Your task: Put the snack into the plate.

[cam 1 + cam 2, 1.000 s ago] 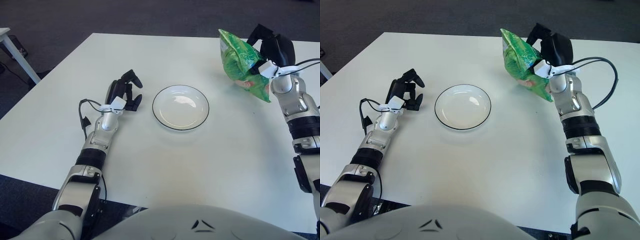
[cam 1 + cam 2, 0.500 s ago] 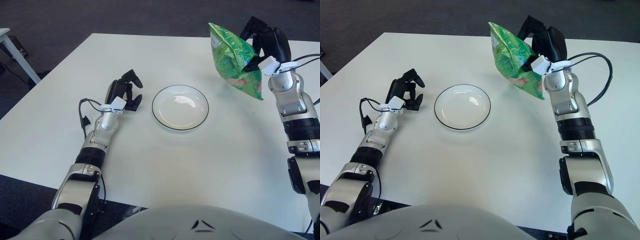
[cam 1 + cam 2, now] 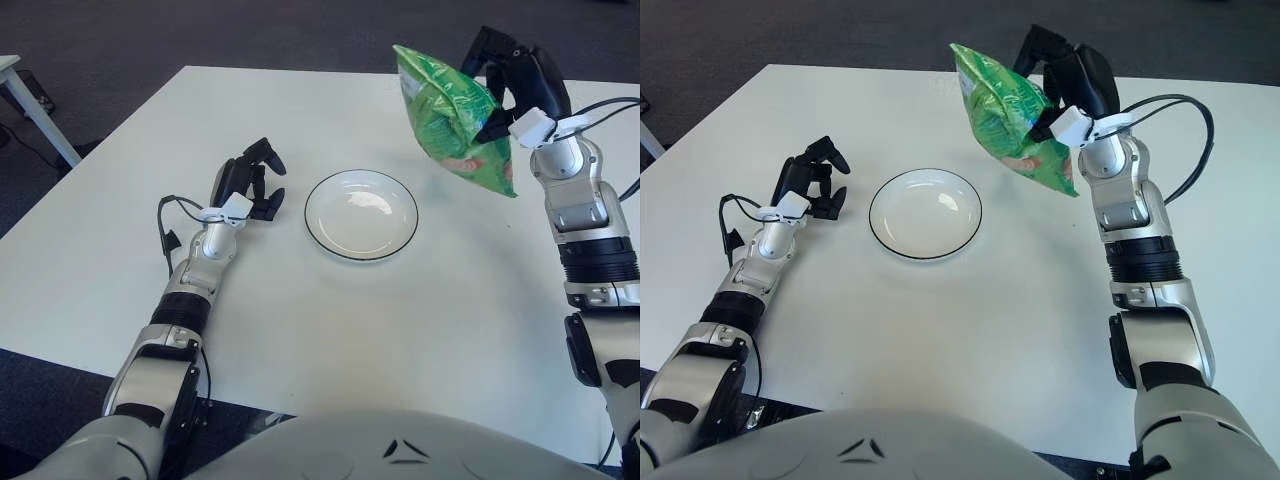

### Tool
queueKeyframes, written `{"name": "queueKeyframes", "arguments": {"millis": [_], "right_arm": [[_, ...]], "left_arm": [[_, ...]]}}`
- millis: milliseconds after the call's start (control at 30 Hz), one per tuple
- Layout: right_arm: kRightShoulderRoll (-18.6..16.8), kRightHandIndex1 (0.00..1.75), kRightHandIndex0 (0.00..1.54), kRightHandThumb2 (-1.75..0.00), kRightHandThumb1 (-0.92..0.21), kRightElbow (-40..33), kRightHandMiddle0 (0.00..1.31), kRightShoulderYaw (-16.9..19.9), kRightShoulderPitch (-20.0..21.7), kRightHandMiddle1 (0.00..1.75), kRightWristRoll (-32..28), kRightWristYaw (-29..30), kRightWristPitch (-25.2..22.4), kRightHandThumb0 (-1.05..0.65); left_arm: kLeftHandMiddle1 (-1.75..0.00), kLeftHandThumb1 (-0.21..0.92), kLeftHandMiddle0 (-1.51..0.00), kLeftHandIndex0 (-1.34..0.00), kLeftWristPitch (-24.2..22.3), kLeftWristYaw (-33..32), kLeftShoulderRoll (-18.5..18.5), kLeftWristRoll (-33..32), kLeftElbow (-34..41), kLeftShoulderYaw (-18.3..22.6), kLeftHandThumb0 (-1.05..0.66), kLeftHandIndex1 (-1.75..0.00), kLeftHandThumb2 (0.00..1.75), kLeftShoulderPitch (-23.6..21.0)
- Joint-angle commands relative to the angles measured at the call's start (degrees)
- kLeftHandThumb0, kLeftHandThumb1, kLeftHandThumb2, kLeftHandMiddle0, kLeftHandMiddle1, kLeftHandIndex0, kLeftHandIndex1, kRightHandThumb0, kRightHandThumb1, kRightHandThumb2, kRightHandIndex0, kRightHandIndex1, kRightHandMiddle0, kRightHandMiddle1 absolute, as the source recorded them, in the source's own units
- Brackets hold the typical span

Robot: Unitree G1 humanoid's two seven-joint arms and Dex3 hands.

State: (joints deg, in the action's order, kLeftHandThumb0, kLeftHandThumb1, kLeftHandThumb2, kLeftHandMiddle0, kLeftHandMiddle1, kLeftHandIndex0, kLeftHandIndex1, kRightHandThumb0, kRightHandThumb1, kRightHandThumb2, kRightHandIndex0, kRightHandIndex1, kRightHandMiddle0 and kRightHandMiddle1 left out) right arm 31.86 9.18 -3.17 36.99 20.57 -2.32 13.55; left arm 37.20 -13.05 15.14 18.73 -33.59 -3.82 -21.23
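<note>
Snack bag (image 3: 450,125) nearer the plate (image 3: 361,215), aloft, clamped in right hand (image 3: 515,85).

There was one green snack bag (image 3: 452,128), one white plate (image 3: 361,214) with a dark rim, and one white desk (image 3: 330,330) that carried the plate. Two robot hands were in view: one left hand (image 3: 250,183) and one right hand (image 3: 520,85). A second, smaller table (image 3: 22,92) showed at the far left edge.
</note>
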Motion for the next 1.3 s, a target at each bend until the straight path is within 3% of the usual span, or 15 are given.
{"name": "queueKeyframes", "arguments": {"millis": [0,167,400,733,1167,1267], "right_arm": [[3.7,1.75,1.33,-1.44,-0.21,1.2,0.69,-1.4,0.4,1.75,0.5,-4.8,4.1,-0.51],[9.1,1.75,1.3,-1.47,-0.18,6.3,0.72,-3.5,1.7,1.75,1.6,-11.6,11.0,-0.53],[11.8,1.75,1.29,-1.49,-0.17,7.7,0.73,-4.0,2.4,1.75,2.1,-15.2,14.9,-0.54],[16.9,1.75,1.28,-1.51,-0.15,7.4,0.74,-5.5,4.4,1.75,3.0,-24.5,16.0,-0.54],[20.3,1.75,1.25,-1.52,-0.15,9.3,0.75,-6.8,6.4,1.75,-2.6,-40.2,16.3,-0.54],[21.6,1.75,1.21,-1.48,-0.18,8.8,0.72,-7.3,6.9,1.75,-5.0,-45.0,18.5,-0.52]], "left_arm": [[-1.75,0.22,-1.29,-0.69,-0.1,0.0,-2.1,0.1,-5.3,-1.6,-0.52,-1.75,1.43,7.6],[-1.75,0.22,-1.29,-0.69,-1.0,0.6,-1.9,0.0,-4.6,-1.8,-0.52,-1.75,1.43,7.9],[-1.75,0.23,-1.29,-0.69,-1.5,0.9,-1.6,-0.1,-4.2,-1.8,-0.52,-1.75,1.42,8.0],[-1.75,0.23,-1.3,-0.68,-1.0,1.0,-1.1,0.0,-4.6,-1.9,-0.52,-1.75,1.42,7.8],[-1.75,0.24,-1.3,-0.68,-2.7,0.2,-0.7,1.4,-3.7,-2.3,-0.52,-1.75,1.41,8.1],[-1.75,0.24,-1.3,-0.68,-2.9,0.0,-0.7,1.6,-3.5,-2.4,-0.52,-1.75,1.41,8.2]]}}
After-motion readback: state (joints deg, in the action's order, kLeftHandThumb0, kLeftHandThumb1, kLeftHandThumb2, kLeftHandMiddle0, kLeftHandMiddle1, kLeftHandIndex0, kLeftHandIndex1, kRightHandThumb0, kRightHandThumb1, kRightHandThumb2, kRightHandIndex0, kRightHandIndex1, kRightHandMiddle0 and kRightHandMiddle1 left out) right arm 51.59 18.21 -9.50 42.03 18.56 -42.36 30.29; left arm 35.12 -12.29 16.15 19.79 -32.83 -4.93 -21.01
